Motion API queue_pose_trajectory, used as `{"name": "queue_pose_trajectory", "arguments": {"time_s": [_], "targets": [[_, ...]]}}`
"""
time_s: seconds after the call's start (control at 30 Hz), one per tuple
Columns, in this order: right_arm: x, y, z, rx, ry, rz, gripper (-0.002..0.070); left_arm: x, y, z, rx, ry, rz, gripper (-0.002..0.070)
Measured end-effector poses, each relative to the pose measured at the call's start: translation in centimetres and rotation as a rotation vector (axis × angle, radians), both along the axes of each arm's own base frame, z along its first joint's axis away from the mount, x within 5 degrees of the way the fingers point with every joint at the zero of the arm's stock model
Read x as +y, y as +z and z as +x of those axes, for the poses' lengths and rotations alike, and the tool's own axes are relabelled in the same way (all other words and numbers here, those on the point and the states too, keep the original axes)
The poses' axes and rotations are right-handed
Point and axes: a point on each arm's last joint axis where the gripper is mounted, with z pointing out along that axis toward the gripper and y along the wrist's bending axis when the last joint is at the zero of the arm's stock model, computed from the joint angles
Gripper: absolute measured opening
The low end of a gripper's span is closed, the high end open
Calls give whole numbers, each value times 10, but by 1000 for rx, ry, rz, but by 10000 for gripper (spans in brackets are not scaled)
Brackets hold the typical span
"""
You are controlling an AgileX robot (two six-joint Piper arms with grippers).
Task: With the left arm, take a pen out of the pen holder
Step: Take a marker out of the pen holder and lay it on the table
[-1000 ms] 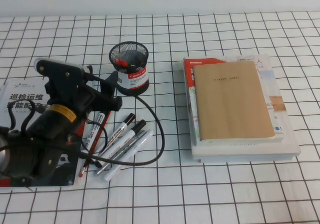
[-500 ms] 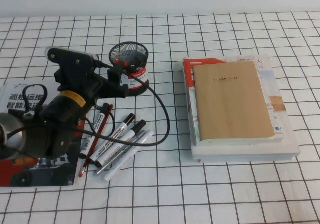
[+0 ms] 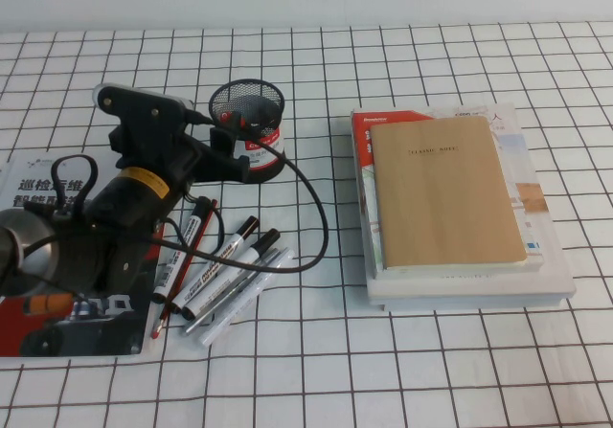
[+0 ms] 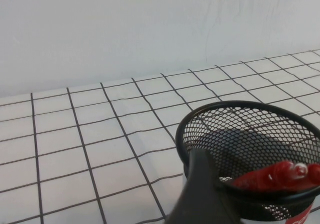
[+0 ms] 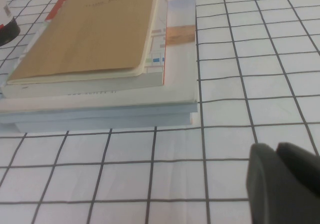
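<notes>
Progress: left hand [image 3: 228, 152] has swung up to the pen holder [image 3: 251, 126], closed and empty; red pen [image 4: 272, 176] still inside, ready for grasping. Right hand [image 5: 280, 184] idles closed beside the books [image 5: 100, 83].

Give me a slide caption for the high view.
Closed left gripper at the pen holder, loose markers lying nearby; right gripper outside this view.

The pen holder [image 3: 251, 126], with a pen [image 3: 233, 119] in it, is set on the worktop [image 3: 326, 351]. The left gripper [image 3: 228, 155] is placed just beside its left side. Markers [image 3: 225, 270] are laid in front of it. A stack of books [image 3: 460, 246] is set to the right, with the right gripper [image 5: 282, 184] over the worktop near it.
</notes>
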Motion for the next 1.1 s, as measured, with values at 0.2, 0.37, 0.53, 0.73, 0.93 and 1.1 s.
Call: {"name": "queue_pose_trajectory", "arguments": {"time_s": [0.2, 0.37, 0.53, 0.73, 0.93, 1.1], "targets": [[0, 0, 0, 0, 0, 0, -14, 1, -5, -1, 47, -2, 49, 387], [0, 0, 0, 0, 0, 0, -14, 1, -7, -1, 64, -4, 71, 373], [0, 0, 0, 0, 0, 0, -14, 1, -7, -1, 50, -10, 99, 370], [0, 0, 0, 0, 0, 0, -14, 0, -7, 1, 16, -11, 91, 370], [0, 0, 0, 0, 0, 0, -14, -3, -8, 9, 19, -4, 87, 370], [0, 0, 0, 0, 0, 0, -14, -3, -7, 11, 8, -3, 110, 370]]}}
